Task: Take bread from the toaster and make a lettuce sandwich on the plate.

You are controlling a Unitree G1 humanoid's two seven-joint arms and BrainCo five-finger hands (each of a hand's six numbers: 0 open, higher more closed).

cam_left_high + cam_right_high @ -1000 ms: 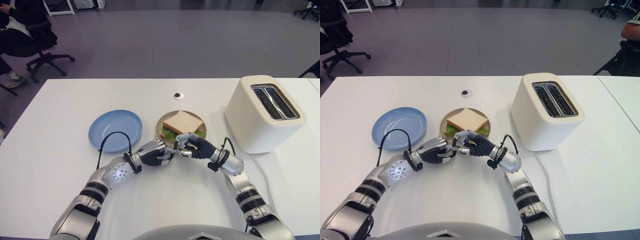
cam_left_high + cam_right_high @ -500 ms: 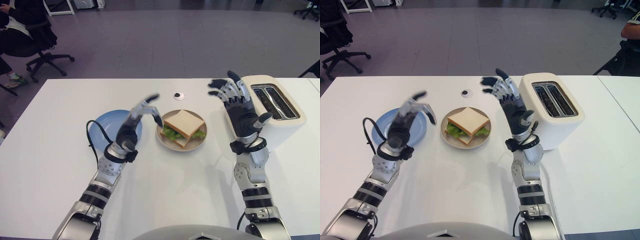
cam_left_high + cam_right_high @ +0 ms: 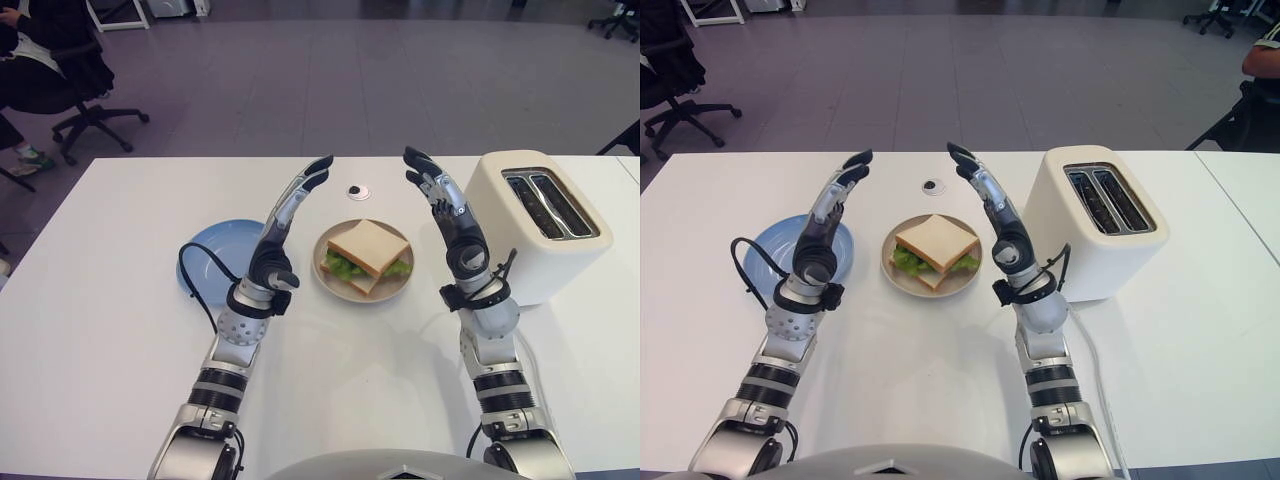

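On the worktop [image 3: 100,330] we're seeing one lettuce sandwich [image 3: 366,250] sitting on one tan plate [image 3: 392,288], one blue plate [image 3: 225,245] left, one toaster [image 3: 520,250] right. We're holding left hand [image 3: 283,225] and right hand [image 3: 452,225] raised, fingers straight, gripping nothing.

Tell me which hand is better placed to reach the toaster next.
Right. The right hand is raised, open, beside the toaster; the left hand stands left of the sandwich, by the blue plate.

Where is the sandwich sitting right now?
The sandwich lies on the tan plate near the middle of the table, between the blue plate on its left and the toaster on its right.
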